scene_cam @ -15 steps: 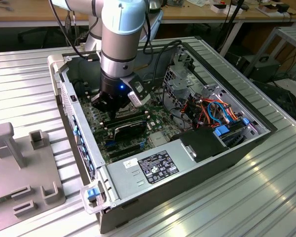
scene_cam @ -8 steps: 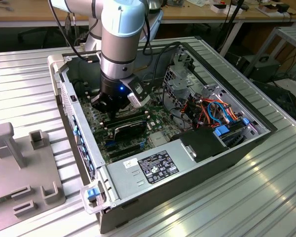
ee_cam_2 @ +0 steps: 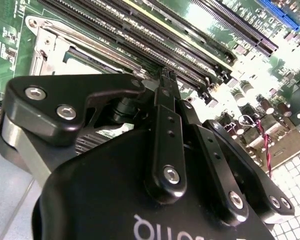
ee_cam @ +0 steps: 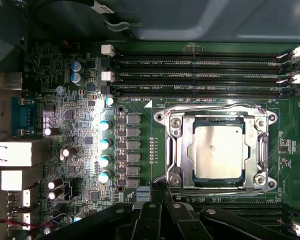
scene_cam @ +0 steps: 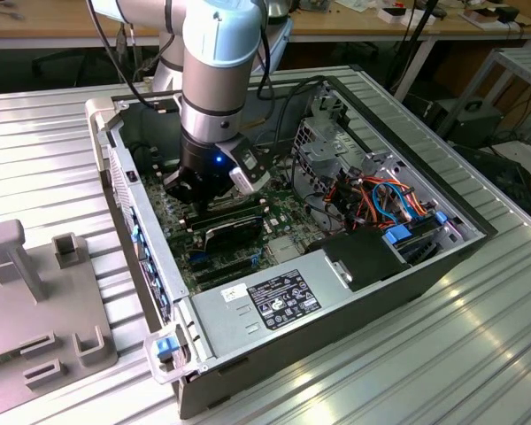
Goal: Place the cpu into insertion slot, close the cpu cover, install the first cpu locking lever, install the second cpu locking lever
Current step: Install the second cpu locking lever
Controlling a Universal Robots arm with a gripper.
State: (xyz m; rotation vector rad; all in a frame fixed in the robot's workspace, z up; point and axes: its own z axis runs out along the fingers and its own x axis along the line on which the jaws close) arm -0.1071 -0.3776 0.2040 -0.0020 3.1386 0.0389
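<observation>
In the first wrist view the cpu (ee_cam: 218, 152), a dull silver square, lies flat in the insertion slot (ee_cam: 175, 150) on the green board. The cpu cover (ee_cam: 257, 150), a silvery frame, is down around it. Thin wire levers (ee_cam: 215, 107) run along two opposite sides of the slot. My gripper (ee_cam: 163, 196) is shut with nothing in it, its black fingertips just beside the slot's rim at one corner. In the second wrist view the gripper (ee_cam_2: 166, 75) points down beside the slot's metal frame (ee_cam_2: 42, 47). In the exterior view the gripper (scene_cam: 205, 197) is low inside the open computer case.
Long black memory slots (ee_cam: 200, 75) run beside the socket. Capacitors (ee_cam: 105, 142) and rear ports (ee_cam: 12, 152) stand on the board. The case holds a power supply (scene_cam: 274, 297), a drive cage (scene_cam: 332, 142) and cable bundles (scene_cam: 380, 199). A grey fixture (scene_cam: 35, 292) sits on the table outside.
</observation>
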